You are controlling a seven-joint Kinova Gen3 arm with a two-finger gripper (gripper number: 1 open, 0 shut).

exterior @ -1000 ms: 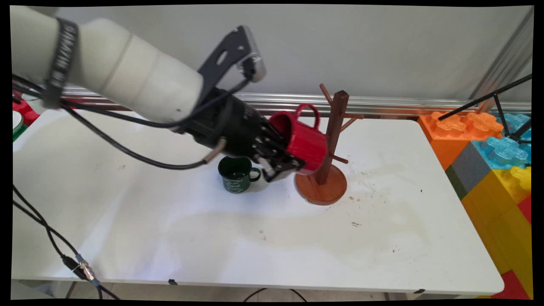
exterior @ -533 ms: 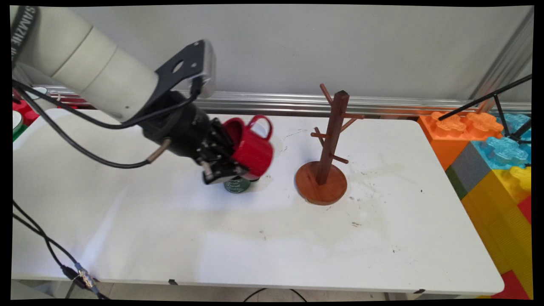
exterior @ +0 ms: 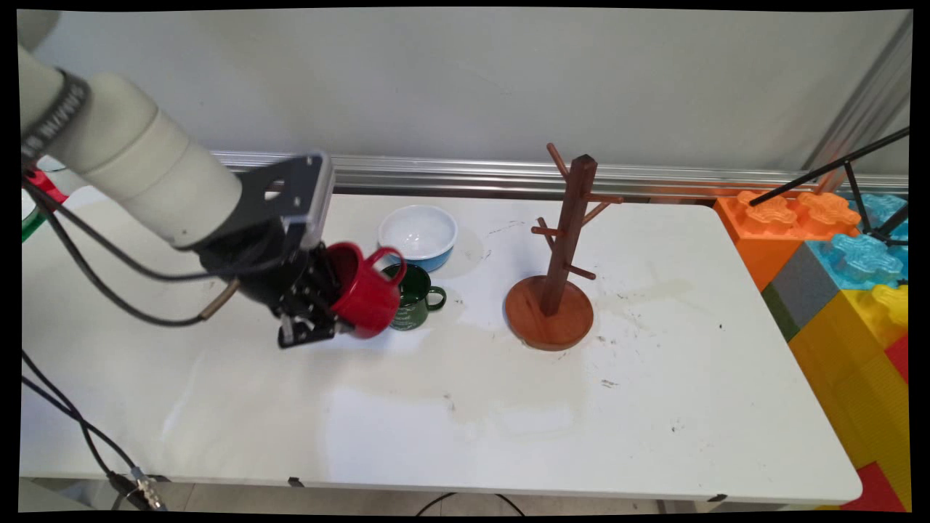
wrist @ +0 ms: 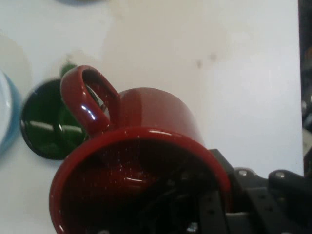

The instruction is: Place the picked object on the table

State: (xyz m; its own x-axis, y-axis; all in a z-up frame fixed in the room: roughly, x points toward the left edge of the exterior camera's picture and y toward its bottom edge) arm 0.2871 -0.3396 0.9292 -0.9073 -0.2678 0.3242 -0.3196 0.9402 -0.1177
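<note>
While tilted beside the green mug (exterior: 411,305), the red mug (exterior: 367,298) sits clamped in the gripper (exterior: 320,319)

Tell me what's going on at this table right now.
The robot's hand grips a red mug by its rim, one finger inside, and holds it tipped on its side, low over the white table. Beside the mug stands a green mug, with a blue bowl behind it. Off to the right, a wooden mug tree has nothing on its pegs.
</note>
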